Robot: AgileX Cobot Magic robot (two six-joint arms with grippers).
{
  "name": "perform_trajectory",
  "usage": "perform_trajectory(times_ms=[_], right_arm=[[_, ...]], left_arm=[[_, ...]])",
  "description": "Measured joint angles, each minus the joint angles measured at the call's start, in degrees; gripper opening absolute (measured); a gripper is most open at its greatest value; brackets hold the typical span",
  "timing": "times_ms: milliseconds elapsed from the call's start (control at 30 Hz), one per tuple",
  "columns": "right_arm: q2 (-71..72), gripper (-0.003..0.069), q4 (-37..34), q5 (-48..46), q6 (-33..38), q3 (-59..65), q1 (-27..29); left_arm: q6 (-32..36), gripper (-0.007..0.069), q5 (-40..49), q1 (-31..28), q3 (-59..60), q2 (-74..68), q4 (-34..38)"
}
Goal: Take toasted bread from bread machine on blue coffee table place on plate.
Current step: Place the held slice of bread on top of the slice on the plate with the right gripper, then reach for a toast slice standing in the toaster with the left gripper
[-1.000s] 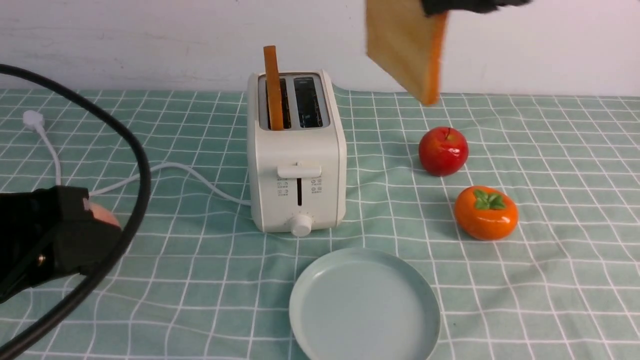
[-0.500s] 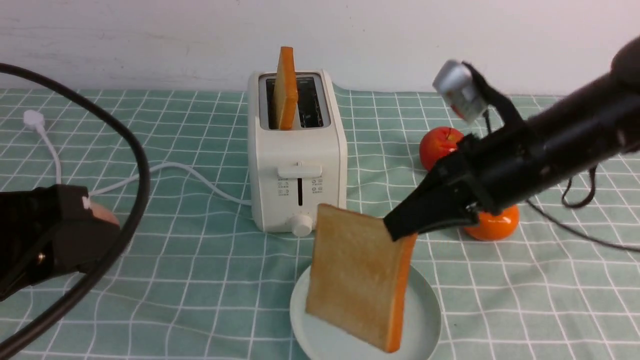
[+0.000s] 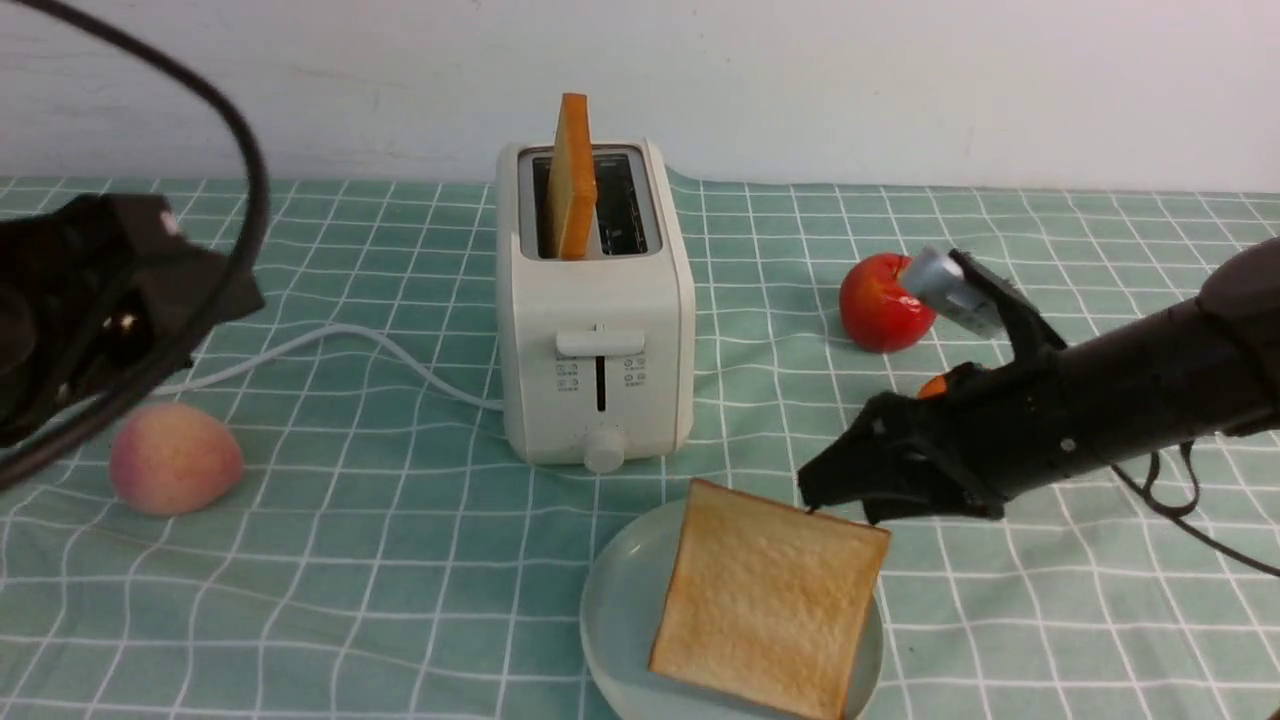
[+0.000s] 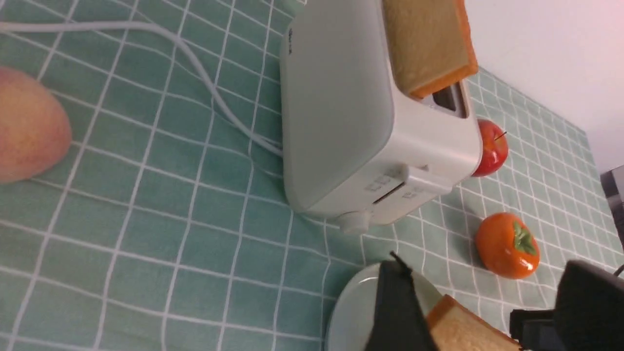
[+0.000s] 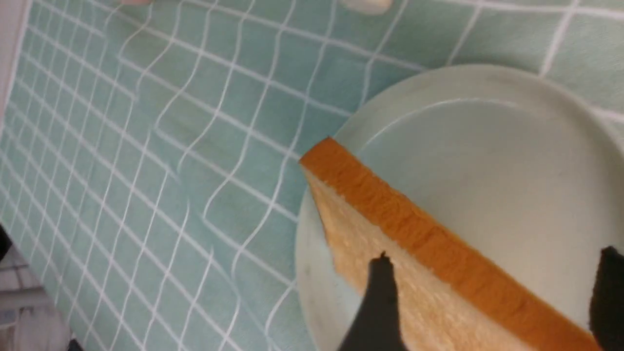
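The cream bread machine [image 3: 595, 340] stands on the mint-green checked cloth of the blue coffee table [image 3: 400, 560]. One slice of toasted bread [image 3: 572, 175] stands upright in its left slot, also visible from the left wrist as toast [image 4: 429, 44]. A second slice [image 3: 770, 610] lies on the pale plate [image 3: 610, 600], its far edge near the rim. My right gripper [image 3: 830, 490] hovers low at that far edge, open, with its fingers either side of the slice [image 5: 390, 219]. My left gripper [image 3: 215, 285] hangs raised at the left, open and empty.
A peach [image 3: 175, 458] lies left of the toaster, below my left arm. The toaster's white cord [image 3: 350, 340] trails left. A red apple [image 3: 880, 300] sits at right. An orange persimmon [image 4: 507, 246] is mostly hidden behind my right arm in the front view.
My right gripper brought the slice down from above onto the plate and opened; the slice is still tilted. My left arm rose and opened, uncovering the peach. The slice in the toaster stands about as high as before.
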State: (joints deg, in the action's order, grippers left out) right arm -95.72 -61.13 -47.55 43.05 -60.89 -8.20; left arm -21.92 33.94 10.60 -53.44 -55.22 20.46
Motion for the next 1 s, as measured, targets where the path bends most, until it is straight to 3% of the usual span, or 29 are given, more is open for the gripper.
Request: perform_trajectory(times_ms=[33,100,200,333,467,567,667,800,933,1000], right_arm=[[0.9,0.0623,0.2,0.3,-0.5,-0.1,1.2],[3.4,0.066,0.5,0.2,-0.7,-0.1,2.5],[9.5,0.0675,1.2,-0.4,-0.8,-0.1,3.2],[17.3,0.0649,1.3,-3.0,-3.4,-0.1,2.6],[24.9,0.0574,1.4,-6.8,-5.8,-0.1,1.2],[28.5,0.0538,1.6,-9.8,-7.2,-0.1,1.1],[30.7,0.0524,1.9,-12.1,-8.1,-0.1,1.1],[32.1,0.0521,2.1,-13.3,-8.2,-0.1,1.1],[32.2,0.0521,2.1,-13.8,-8.2,-0.1,1.1],[32.2,0.0521,2.1,-13.9,-8.2,-0.1,1.1]], left_arm=[[1.7,0.0503,1.7,0.0,-3.3,-3.3,0.8],[4.5,0.0555,4.7,0.0,-8.4,-8.8,1.5],[8.2,0.0607,8.8,0.9,-18.5,-17.3,1.6],[8.9,0.0617,12.7,4.9,-29.3,-25.5,-0.4],[0.9,0.0617,17.3,13.8,-44.3,-38.6,-14.2],[-9.3,0.0615,22.5,17.9,-54.9,-47.4,-26.4],[-13.9,0.0608,27.6,20.0,-65.3,-55.7,-35.0],[-14.0,0.0573,30.1,20.6,-75.3,-65.0,-38.8],[-13.4,0.0521,29.2,20.6,-77.6,-69.9,-41.7],[-13.1,0.0445,29.1,20.6,-77.6,-71.5,-42.9]])
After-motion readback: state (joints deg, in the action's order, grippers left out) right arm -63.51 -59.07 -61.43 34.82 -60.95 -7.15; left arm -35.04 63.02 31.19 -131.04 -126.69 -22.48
